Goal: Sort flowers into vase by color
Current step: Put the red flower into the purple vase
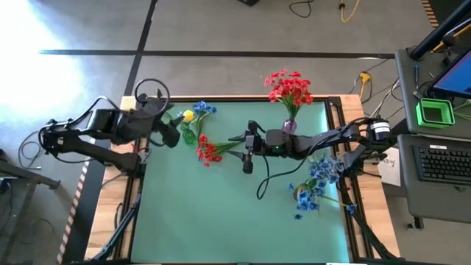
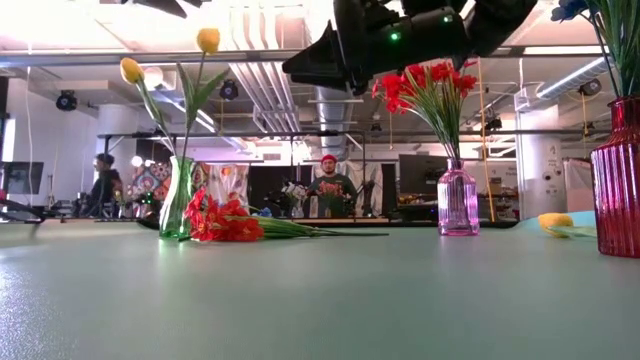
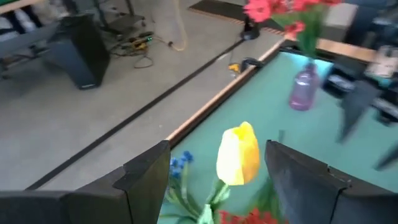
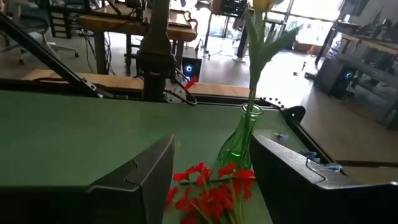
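Flowers mostly sorted already; one red stem (image 1: 209, 151) was left lying mid-table, right gripper (image 1: 247, 150) hung open above it, left gripper (image 1: 171, 126) opened around a yellow tulip (image 3: 238, 154).

Both arms are matte black jointed links trailing black cables, the right arm (image 1: 324, 140) carrying a white-banded joint and small green lights, each ending in two broad, dark, wedge-shaped fingers (image 4: 134, 180).

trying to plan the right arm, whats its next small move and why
Probably lower the right gripper onto the loose red flower and close on it. Its fingers are open and empty above that flower, which lies on the table beside the green vase, while other red blooms stand in the pink vase.
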{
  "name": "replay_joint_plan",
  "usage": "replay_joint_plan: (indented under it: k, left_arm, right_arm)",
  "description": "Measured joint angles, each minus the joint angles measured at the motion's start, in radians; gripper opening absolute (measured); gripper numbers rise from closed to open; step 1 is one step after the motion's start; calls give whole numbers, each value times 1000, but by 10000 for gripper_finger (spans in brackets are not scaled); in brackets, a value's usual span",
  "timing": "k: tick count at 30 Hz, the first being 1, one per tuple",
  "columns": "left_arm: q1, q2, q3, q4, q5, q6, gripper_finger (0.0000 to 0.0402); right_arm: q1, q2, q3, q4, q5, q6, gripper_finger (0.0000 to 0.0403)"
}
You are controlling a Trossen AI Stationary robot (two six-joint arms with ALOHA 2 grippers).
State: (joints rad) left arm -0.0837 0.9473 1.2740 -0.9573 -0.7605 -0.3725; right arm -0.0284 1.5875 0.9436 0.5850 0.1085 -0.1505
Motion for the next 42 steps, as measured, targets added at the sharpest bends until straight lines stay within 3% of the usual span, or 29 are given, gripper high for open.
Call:
replay_joint_plan:
  k: [13, 24, 34, 42]
  left_arm:
    - [-293, -8, -59, -102, -52, -160, 249]
    - [-353, -58, -59, -234, 3, -276, 249]
    - [-354, -115, -59, -371, 71, -438, 249]
    - [-355, -82, -59, -371, 69, -422, 249]
  right_arm:
    - [5, 95, 38, -17, 34, -67, 203]
    - [4, 223, 245, -397, 108, -52, 203]
    - [1, 283, 290, -458, 102, -57, 207]
    - [-14, 282, 284, -456, 102, -87, 265]
